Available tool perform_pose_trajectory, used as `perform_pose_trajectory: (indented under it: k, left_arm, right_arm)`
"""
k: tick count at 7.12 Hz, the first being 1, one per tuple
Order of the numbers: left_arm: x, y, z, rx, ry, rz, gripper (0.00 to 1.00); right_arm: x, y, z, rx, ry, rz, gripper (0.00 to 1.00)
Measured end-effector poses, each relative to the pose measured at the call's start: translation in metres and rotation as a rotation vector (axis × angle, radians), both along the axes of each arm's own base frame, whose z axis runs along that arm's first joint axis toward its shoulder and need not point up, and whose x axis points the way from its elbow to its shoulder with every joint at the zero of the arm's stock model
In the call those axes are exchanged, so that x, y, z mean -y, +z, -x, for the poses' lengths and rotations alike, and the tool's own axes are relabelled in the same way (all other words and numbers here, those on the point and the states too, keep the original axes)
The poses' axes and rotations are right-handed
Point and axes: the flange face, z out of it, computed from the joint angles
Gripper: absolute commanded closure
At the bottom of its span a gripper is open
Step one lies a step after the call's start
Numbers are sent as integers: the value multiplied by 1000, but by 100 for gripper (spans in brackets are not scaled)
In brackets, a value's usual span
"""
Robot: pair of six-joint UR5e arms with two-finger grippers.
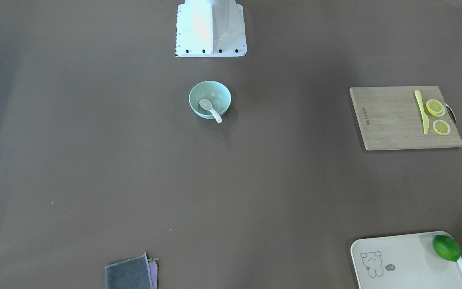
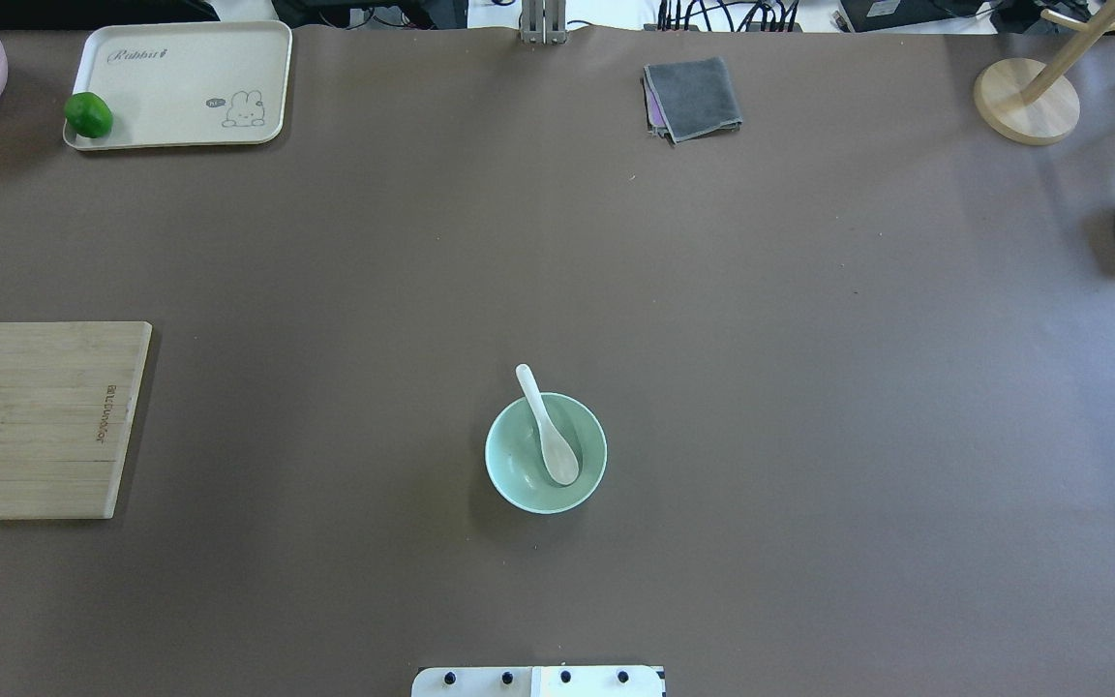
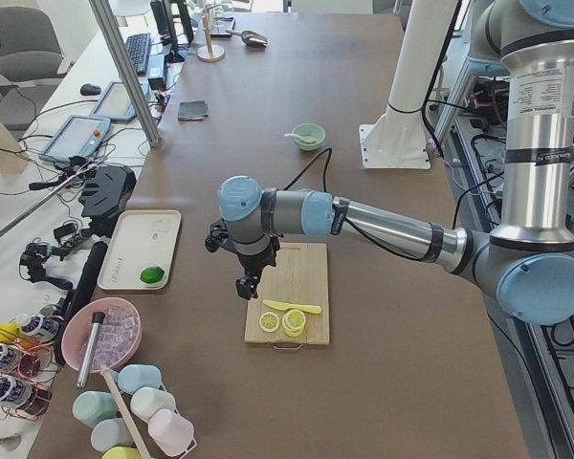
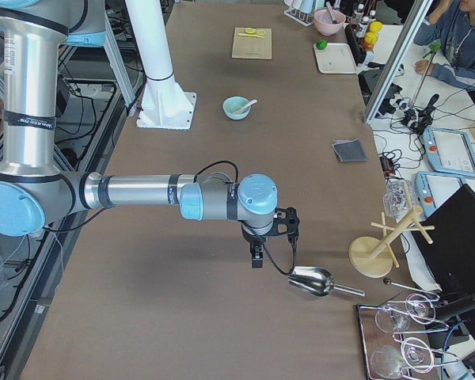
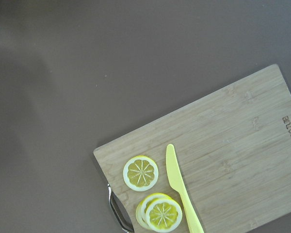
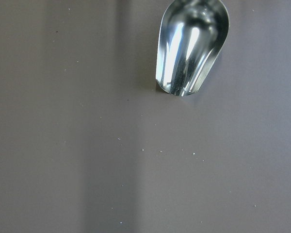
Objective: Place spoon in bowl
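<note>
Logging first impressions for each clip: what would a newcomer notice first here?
The white spoon lies in the mint-green bowl at mid-table, its handle sticking out over the rim. Next comes the wooden cutting board with lemon slices and a yellow knife, on the robot's left side.

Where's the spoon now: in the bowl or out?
In. The spoon has its scoop lying inside the bowl; its handle leans on the rim and sticks out past it.

Seen from the front, a cutting board at 3 o'clock bears a yellow knife and lemon slices; a grey cloth lies at 7 o'clock.
</note>
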Motion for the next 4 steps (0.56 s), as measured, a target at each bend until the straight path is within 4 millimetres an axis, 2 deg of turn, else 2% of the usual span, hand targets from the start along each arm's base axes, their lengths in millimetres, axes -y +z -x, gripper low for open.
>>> perform_pose_trajectory:
  k: [2,4]
  left_arm:
    - [-9,7,4,-40,-12,18,2]
    - [-7,0,3,-57,-13,-29,2]
  right_arm:
    - [-1,0,-2,1,2,-1,0]
    - [-1,0,-2,4,2,-2,0]
